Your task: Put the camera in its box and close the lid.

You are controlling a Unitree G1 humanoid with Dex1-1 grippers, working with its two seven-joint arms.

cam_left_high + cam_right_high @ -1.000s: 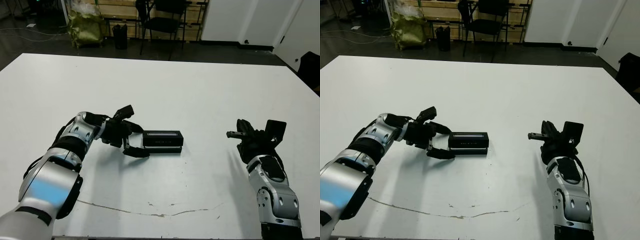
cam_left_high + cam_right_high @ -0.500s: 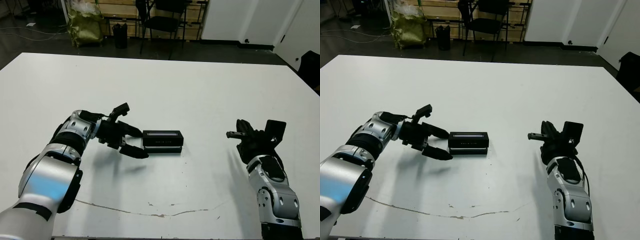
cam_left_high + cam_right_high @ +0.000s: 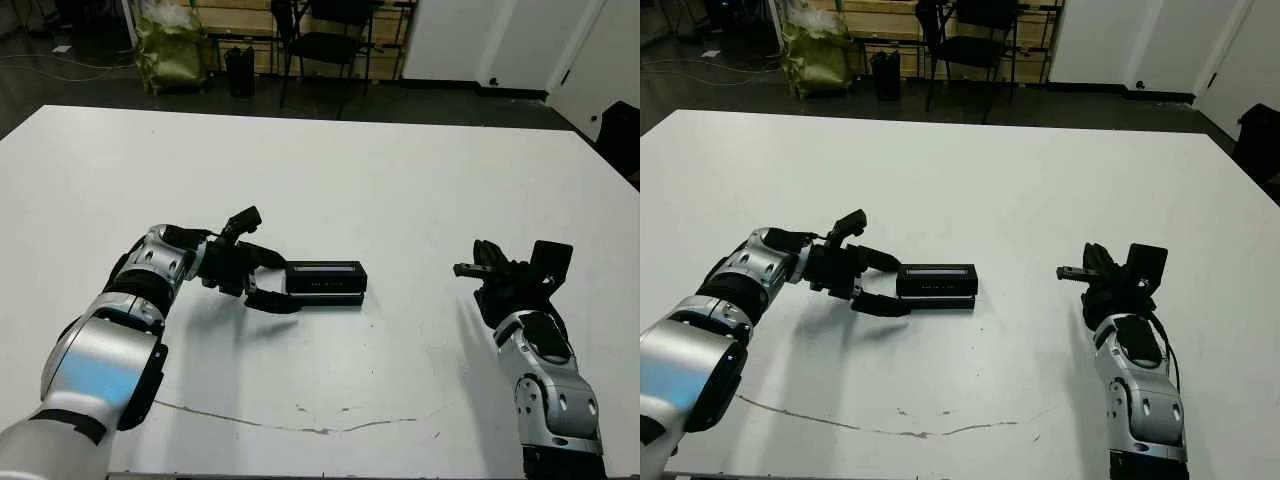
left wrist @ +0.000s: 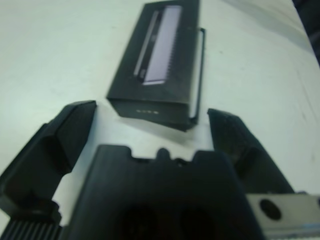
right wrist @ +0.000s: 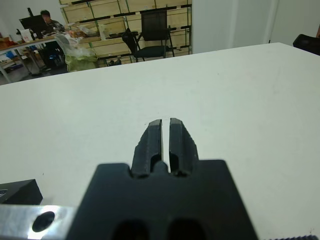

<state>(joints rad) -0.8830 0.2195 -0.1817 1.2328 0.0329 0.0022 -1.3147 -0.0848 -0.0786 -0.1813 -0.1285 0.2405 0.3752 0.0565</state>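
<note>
Left arm pose: forearm lies low over the table (image 3: pixel 330 160), reaching in from 8 o'clock toward the centre, wrist rolled so the two fingers stack one above the other.
Left pincer (image 3: pixel 268 277): spread wide and holding nothing; its fingertips sit just beside the short end of the box at that end's 9 o'clock side. Contact with the box cannot be confirmed.
Left wrist view: both fingers (image 4: pixel 65 132) flank the near end of the box, with white table visible between each finger and the box.
Right arm pose: forearm rises from the 5 o'clock edge of the table, wrist bent, pincer pointing toward 12 o'clock, well apart from the box.
Right pincer (image 3: pixel 468 269): fingers pressed almost together with only a thin slit between them in the right wrist view; nothing is gripped.
Box (image 3: pixel 325 283): black, rectangular, resting near the table centre with its long axis running 3 to 9 o'clock.
Lid (image 4: pixel 160 55): sits on top of the box, covering it; black with a glossy grey strip running lengthwise along its top face. A thin seam shows along one long side.
Camera: not visible in any view; whether it is inside the box cannot be told.
Hard to make out: small pale lettering on the box's near end is blurred and unreadable. A dark corner of an object at the right wrist view's edge is cut off.
Background: a black chair (image 3: pixel 335 30) and a person (image 5: pixel 45 17) seated beyond the table.
</note>
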